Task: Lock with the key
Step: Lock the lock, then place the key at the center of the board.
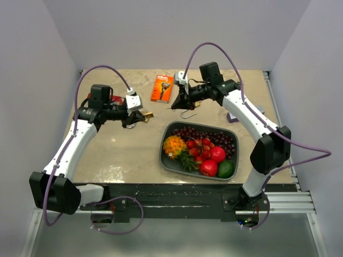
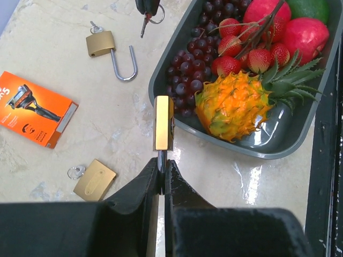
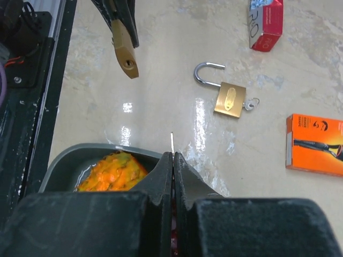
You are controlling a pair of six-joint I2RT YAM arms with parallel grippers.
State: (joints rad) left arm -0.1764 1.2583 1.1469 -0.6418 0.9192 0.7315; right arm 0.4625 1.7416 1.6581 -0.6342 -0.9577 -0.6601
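My left gripper [image 2: 162,163] is shut on the steel shackle of a brass padlock [image 2: 163,123], which it holds above the table; the body points toward the fruit tray. In the right wrist view that padlock [image 3: 126,53] hangs at the upper left with its keyhole facing down. Over the tray's edge, my right gripper [image 3: 173,155] is shut on a key, and only the thin blade [image 3: 172,140] sticks out past the fingertips. From above, the left gripper [image 1: 136,115] and right gripper [image 1: 179,103] stand well apart.
An open brass padlock [image 2: 102,43] with a key in it lies on the table between the arms. Another padlock [image 2: 94,179] lies flat below my left gripper. A grey tray [image 1: 162,147] holds fruit. An orange razor box [image 1: 162,88] and a red box [image 3: 265,24] lie farther back.
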